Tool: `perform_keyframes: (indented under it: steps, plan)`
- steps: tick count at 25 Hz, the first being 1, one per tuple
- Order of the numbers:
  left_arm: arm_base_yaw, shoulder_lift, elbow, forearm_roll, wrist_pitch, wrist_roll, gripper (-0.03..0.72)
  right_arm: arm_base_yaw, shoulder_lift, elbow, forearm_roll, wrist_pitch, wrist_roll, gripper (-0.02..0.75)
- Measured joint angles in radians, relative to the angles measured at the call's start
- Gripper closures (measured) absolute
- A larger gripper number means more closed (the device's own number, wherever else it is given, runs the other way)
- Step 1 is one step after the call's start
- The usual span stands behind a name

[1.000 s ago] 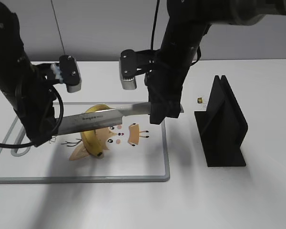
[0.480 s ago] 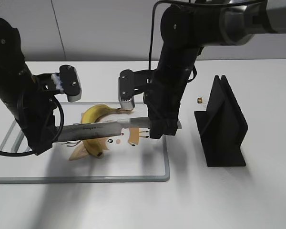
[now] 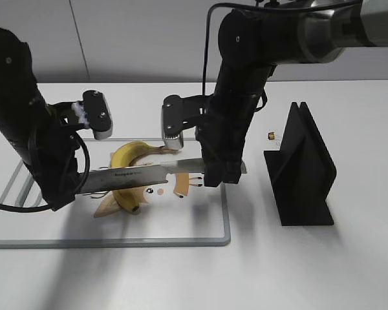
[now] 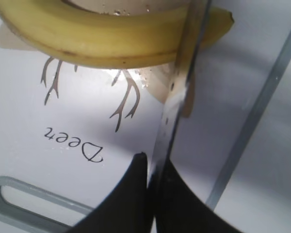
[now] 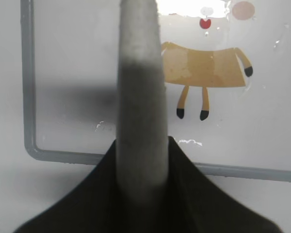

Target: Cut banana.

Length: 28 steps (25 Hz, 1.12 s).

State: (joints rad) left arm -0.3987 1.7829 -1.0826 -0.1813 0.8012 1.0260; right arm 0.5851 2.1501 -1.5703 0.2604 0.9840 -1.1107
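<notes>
Now both tools, left point(image 4: 153, 167) and right point(image 5: 141, 145), clamp the knife point(image 3: 142, 173) across the banana point(image 3: 126, 158).

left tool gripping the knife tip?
Yes, in the left wrist view the left tool is closed on the knife blade's end.

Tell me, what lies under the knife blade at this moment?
Under the knife lies the banana, on the cutting board with its deer drawing. The left wrist view shows the blade crossing the banana near one end. Whether it has cut in is hidden.
</notes>
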Motion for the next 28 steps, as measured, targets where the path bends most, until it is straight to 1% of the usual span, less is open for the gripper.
perform_keyframes:
  steps: [11,13,17,19,28]
  plan:
    - [0.0,0.035,0.004,-0.02,-0.024,0.0,0.689,0.0,0.008,0.002,-0.018,-0.017,0.001,0.575]
    - [0.0,0.035,0.028,-0.024,-0.052,0.0,0.689,0.0,0.02,0.002,-0.018,-0.017,0.001,0.574]
    - [0.0,0.057,0.115,-0.035,-0.193,0.0,0.689,0.003,0.075,0.001,-0.02,-0.045,-0.004,0.572]
    - [-0.001,0.049,0.14,-0.041,-0.235,0.0,0.689,0.002,0.093,0.001,-0.019,-0.046,-0.005,0.565]
    - [-0.001,0.043,0.147,-0.044,-0.25,0.001,0.688,0.002,0.109,-0.009,-0.02,-0.039,-0.005,0.563]
